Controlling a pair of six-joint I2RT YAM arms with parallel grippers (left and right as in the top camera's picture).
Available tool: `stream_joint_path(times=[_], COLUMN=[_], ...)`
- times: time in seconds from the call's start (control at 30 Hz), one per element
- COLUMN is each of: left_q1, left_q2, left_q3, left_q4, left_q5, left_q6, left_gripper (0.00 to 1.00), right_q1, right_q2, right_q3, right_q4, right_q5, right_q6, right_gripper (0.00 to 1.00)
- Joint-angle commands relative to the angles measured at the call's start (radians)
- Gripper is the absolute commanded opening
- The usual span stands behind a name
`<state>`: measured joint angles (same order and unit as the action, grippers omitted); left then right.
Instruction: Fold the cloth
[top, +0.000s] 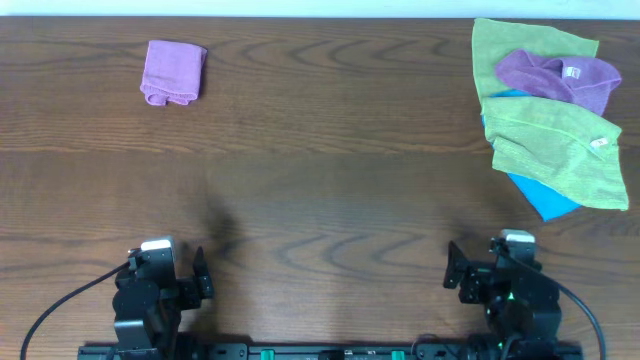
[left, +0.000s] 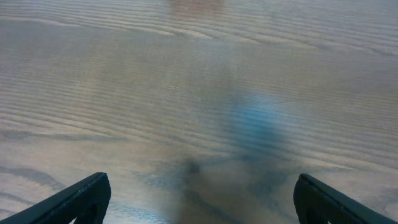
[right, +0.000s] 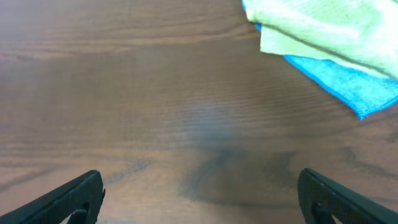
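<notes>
Lying folded far left, cloth (top: 173, 72) shows overhead only; left pincer (left: 202, 190), right pincer (right: 200, 183) spread, empty

Wide-open, empty left tool (left: 200, 198) and right tool (right: 200, 198), side by side.

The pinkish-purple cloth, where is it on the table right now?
In the overhead view the pinkish-purple cloth lies alone at the far left of the table, straight ahead of the left gripper, well apart from the cloth pile at far right.
</notes>
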<state>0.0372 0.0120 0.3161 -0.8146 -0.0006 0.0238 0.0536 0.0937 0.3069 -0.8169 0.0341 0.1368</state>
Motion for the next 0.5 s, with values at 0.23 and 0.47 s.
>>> stream_joint_path(times=[0.23, 0.47], left_q1=[-0.006, -0.006], left_q2=[-0.008, -0.008], left_q3=[-0.007, -0.007], left_q4=[-0.002, -0.002], left_q5=[-0.009, -0.009], left_q6=[0.006, 0.006], left_gripper=[0.95, 0.95], right_q1=[-0.011, -0.031], right_q2=[-0.053, -0.063], right_q3=[-0.085, -0.122], right_q4=[-0.006, -0.006], right_q5=[-0.008, -0.004], right_q6=[-0.049, -0.051], right_gripper=[0.99, 0.99])
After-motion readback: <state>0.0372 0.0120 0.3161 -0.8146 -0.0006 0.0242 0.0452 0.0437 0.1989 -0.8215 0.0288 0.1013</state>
